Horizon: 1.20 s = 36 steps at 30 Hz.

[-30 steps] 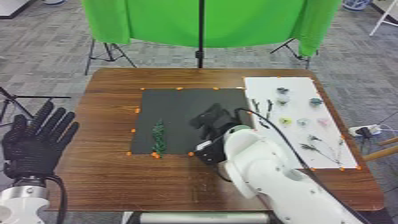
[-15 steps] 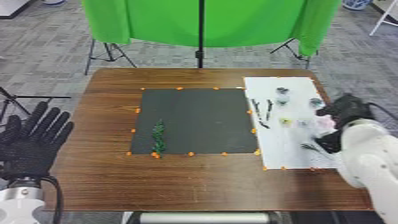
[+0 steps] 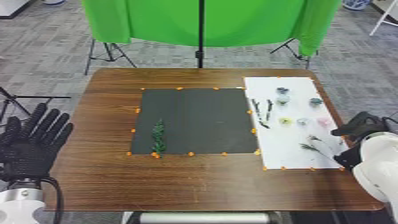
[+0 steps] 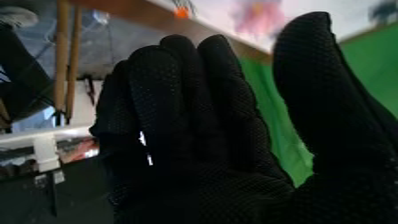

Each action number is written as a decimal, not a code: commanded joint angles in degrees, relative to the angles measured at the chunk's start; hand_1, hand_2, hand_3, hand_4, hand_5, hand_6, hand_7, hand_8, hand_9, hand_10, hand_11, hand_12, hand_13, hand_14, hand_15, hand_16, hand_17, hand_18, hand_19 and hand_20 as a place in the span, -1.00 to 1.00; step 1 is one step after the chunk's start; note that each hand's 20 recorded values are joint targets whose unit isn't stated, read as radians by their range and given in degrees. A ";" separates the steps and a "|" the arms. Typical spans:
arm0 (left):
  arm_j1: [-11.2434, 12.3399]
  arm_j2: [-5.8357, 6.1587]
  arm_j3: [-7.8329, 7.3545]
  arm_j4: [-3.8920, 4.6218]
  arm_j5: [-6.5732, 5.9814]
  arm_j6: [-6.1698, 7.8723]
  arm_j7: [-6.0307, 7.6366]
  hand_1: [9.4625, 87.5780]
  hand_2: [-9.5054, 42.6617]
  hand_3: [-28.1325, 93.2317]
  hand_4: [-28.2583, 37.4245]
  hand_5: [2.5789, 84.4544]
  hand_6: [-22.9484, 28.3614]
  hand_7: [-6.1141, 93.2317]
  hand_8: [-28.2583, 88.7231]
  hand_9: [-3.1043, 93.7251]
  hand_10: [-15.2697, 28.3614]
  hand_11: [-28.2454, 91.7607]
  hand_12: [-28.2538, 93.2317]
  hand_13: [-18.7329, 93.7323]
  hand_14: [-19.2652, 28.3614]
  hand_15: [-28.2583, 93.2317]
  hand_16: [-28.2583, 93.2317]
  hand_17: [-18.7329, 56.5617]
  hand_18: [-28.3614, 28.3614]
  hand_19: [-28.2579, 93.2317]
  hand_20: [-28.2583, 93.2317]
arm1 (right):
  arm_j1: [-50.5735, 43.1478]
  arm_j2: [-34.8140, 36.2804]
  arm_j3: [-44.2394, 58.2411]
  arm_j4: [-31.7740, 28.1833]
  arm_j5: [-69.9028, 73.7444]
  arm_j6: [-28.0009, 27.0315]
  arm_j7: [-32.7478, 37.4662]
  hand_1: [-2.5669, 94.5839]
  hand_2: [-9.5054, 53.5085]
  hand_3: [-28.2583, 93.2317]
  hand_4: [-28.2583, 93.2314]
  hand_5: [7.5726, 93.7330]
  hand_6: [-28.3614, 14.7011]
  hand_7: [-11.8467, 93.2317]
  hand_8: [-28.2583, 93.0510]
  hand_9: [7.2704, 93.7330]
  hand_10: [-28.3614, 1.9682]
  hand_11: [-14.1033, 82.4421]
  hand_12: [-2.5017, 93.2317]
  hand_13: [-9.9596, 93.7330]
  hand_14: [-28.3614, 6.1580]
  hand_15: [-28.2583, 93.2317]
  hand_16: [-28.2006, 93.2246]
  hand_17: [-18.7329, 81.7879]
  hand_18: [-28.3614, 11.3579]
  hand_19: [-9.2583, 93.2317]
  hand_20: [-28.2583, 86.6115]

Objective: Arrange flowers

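In the head view my left hand (image 3: 34, 145) is beside the table's left edge with straight, spread fingers. My right hand (image 3: 357, 134) is at the right edge of the white sheet (image 3: 282, 142), holding nothing. The right wrist view shows that right hand (image 4: 200, 130) with straight fingers and the thumb apart. A green leafy sprig (image 3: 159, 137) lies upright along the left part of the black sheet (image 3: 200, 117). On the white sheet lie dark twigs (image 3: 268, 110), a yellow flower (image 3: 285, 121), a pink flower (image 3: 323, 121), blue-grey flowers (image 3: 315, 101) and thin branching stems (image 3: 311, 147).
Orange tape bits (image 3: 191, 154) mark the edges of both sheets on the brown table (image 3: 178, 185). Behind the table stand a green cloth (image 3: 160, 25) and black stand legs (image 3: 201, 55). The pink flower (image 4: 259, 17) lies past my right fingers in the right wrist view.
My right hand has moved from the black sheet across the white sheet to its right edge. The left hand has stayed nearly still.
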 commanded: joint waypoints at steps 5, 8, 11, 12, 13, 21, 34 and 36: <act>0.60 -0.65 0.02 -0.03 0.52 0.35 -1.33 -0.58 -0.07 0.61 -1.00 0.01 0.26 -0.68 -0.64 -0.18 0.39 -0.29 -0.33 -0.18 0.42 -0.17 -0.57 -0.62 0.44 -0.18 -0.32 | -2.74 -0.91 -1.98 -0.03 -0.71 -1.81 1.04 0.10 -1.00 0.54 -1.00 0.35 0.03 -0.43 -0.72 0.27 -0.28 -0.31 -0.56 0.33 -0.26 0.64 -0.11 -0.09 -0.91 0.77 0.15; 0.73 -0.71 -0.23 -0.12 0.49 0.46 -1.65 -0.57 -0.07 0.61 -1.00 0.01 0.26 -0.68 -0.64 -0.18 0.40 -0.29 -0.33 -0.18 0.42 -0.17 -0.57 -0.62 0.44 -0.18 -0.32 | -2.60 -1.03 -2.95 -0.05 -1.33 -1.13 0.80 0.12 -1.00 0.56 -1.00 0.39 0.08 -0.36 -0.72 0.30 -0.27 -0.29 -0.55 0.34 -0.24 0.64 -0.10 -0.08 -0.90 0.78 0.15; 0.98 -0.83 -0.30 -0.27 -0.23 0.56 -1.34 -0.57 -0.05 0.61 -1.00 0.01 0.26 -0.68 -0.64 -0.18 0.40 -0.29 -0.33 -0.18 0.43 -0.17 -0.57 -0.62 0.44 -0.17 -0.32 | -2.13 -0.93 -4.17 0.28 -1.91 1.04 0.61 0.23 -1.00 0.45 -1.00 0.45 0.09 -0.28 -0.53 0.38 -0.22 -0.24 -0.53 0.37 -0.21 0.64 -0.09 -0.06 -0.90 0.79 0.16; 1.00 -0.87 -0.27 -0.28 -0.24 0.56 -1.29 -0.57 -0.05 0.61 -1.00 0.01 0.26 -0.68 -0.64 -0.17 0.40 -0.29 -0.33 -0.18 0.43 -0.16 -0.57 -0.62 0.44 -0.17 -0.32 | -1.95 -0.97 -4.39 0.21 -2.11 1.36 0.73 0.29 -1.00 0.40 -1.00 0.47 0.09 -0.25 -0.48 0.42 -0.19 -0.24 -0.49 0.39 -0.20 0.64 -0.08 -0.05 -0.90 0.79 0.16; 1.07 -0.89 -0.29 -0.29 -0.19 0.51 -1.31 -0.57 -0.05 0.61 -1.00 0.01 0.26 -0.68 -0.64 -0.17 0.40 -0.29 -0.33 -0.18 0.43 -0.16 -0.57 -0.62 0.44 -0.17 -0.32 | -1.80 -1.00 -4.79 0.24 -2.66 2.52 0.65 0.32 -1.00 0.41 -1.00 0.50 0.11 -0.20 -0.42 0.50 -0.13 -0.28 -0.37 0.41 -0.19 0.65 -0.07 -0.03 -0.90 0.80 0.17; 1.85 -1.33 -0.49 -0.61 -0.67 0.59 -1.08 -0.57 -0.05 0.61 -1.00 0.01 0.26 -0.68 -0.64 -0.17 0.40 -0.29 -0.34 -0.18 0.43 -0.15 -0.58 -0.63 0.44 -0.16 -0.32 | -2.01 -0.53 -5.10 -4.78 -4.29 11.23 0.36 0.27 -1.00 0.58 -0.94 0.57 0.20 -0.07 -0.28 0.70 0.01 -0.39 -0.01 0.49 -0.14 0.69 -0.04 0.02 -0.92 0.85 0.18; 2.84 -1.60 -0.69 -1.07 -0.69 0.80 -1.39 -0.57 -0.04 0.61 -1.00 0.02 0.27 -0.68 -0.64 -0.17 0.39 -0.29 -0.34 -0.18 0.43 -0.15 -0.58 -0.63 0.44 -0.15 -0.32 | 16.57 -8.92 -22.57 -7.47 -4.82 16.68 0.61 0.22 -1.00 0.63 -0.84 0.58 0.19 -0.02 -0.25 0.70 -0.06 -0.27 0.05 0.52 -0.15 0.72 -0.03 0.06 -0.98 0.91 0.18; 2.27 -1.21 -0.23 -0.85 -0.72 0.71 -1.64 -0.57 -0.04 0.61 -1.00 0.01 0.27 -0.68 -0.64 -0.17 0.40 -0.29 -0.34 -0.18 0.43 -0.15 -0.58 -0.63 0.44 -0.15 -0.32 | 20.43 -11.74 -27.12 -6.03 -4.75 16.43 0.78 0.22 -1.00 0.62 -0.83 0.58 0.19 -0.02 -0.24 0.70 -0.06 -0.27 0.05 0.52 -0.15 0.72 -0.03 0.06 -0.99 0.91 0.17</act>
